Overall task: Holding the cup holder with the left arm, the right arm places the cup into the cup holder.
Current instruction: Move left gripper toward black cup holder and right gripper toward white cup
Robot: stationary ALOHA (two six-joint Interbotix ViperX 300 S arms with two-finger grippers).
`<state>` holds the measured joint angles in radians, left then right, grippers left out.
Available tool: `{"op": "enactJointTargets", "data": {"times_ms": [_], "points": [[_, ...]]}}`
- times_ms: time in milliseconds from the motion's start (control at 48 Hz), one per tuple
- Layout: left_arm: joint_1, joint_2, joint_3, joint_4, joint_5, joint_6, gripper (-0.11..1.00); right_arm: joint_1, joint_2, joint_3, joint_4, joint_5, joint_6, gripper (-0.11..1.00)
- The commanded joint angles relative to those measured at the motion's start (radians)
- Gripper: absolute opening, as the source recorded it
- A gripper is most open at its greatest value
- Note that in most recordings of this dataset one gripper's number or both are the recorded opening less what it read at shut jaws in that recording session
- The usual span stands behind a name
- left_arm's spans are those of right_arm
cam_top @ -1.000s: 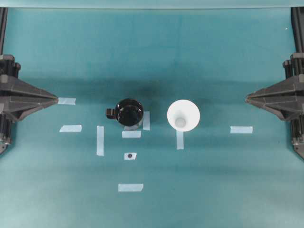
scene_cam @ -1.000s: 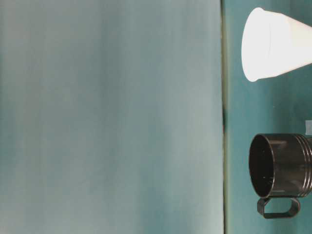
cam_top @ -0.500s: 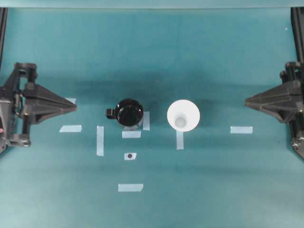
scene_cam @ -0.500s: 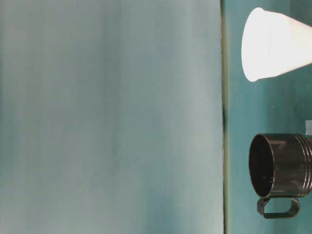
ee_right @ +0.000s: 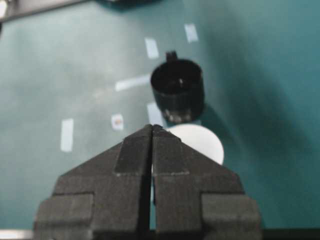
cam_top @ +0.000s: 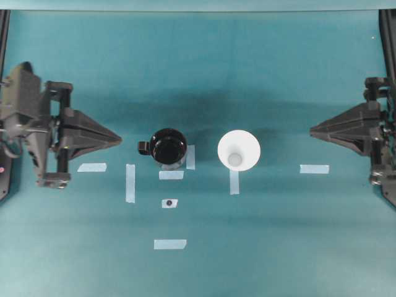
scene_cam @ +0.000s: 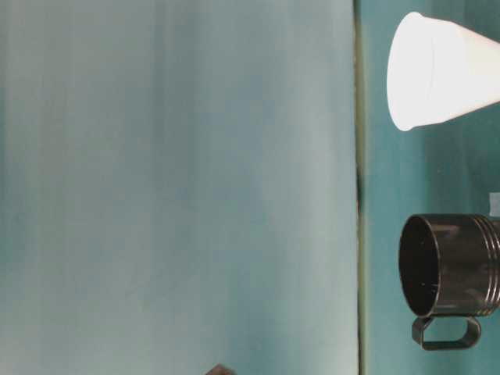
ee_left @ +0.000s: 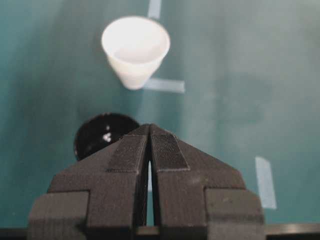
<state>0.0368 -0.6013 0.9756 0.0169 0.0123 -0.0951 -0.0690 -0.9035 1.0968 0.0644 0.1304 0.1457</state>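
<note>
The teal table (cam_top: 204, 68) carries everything, with both arms at its edges. The left arm (cam_top: 31, 133) has come forward from the left edge over the past second, so its gripper (cam_top: 117, 137) now points at the cup holder from just short of the side tab, though not touching it. The right arm (cam_top: 371, 133) has advanced only slightly; its gripper (cam_top: 312, 129) is well apart from the cup. Both grippers, a little apart a second ago, are now pressed together, tips meeting in a point with nothing between them, as each wrist view shows plainly.

The cup (cam_top: 239, 150) stands upright on its small base at mid-table, rim upward, untouched. Just to its left the cup holder (cam_top: 169, 147) sits open side up, its tab (cam_top: 144, 146) turned toward the left arm. Neither has shifted. Pale tape strips (cam_top: 130, 183) lie scattered around them.

The approach looks to be only beginning: the left arm leads, which suits bracing the holder first, and it would likely need to open before it can grip.
</note>
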Motion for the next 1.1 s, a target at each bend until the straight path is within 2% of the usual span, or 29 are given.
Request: {"op": "enactJointTargets", "data": {"times_ms": [0,187,417,750,937,1083], "points": [[0.005,0.014,-0.046,0.005,0.021,0.014,0.03,-0.005,0.103,-0.06,-0.009,0.032,0.006,0.02],[0.012,0.055,-0.089,0.005,0.069,0.072,0.03,-0.008,0.21,-0.118,-0.025,0.087,0.005,0.02],[0.029,0.115,-0.152,0.005,0.149,0.083,0.03,-0.04,0.33,-0.199,-0.035,0.146,0.0,0.02],[0.032,0.175,-0.184,0.005,0.258,0.121,0.03,-0.063,0.48,-0.307,-0.072,0.279,-0.005,0.02],[0.041,0.207,-0.196,0.005,0.356,0.178,0.03,-0.069,0.552,-0.356,-0.092,0.299,-0.012,0.02],[0.055,0.233,-0.222,0.006,0.413,0.232,0.03,-0.069,0.617,-0.394,-0.109,0.36,-0.017,0.02]]}}
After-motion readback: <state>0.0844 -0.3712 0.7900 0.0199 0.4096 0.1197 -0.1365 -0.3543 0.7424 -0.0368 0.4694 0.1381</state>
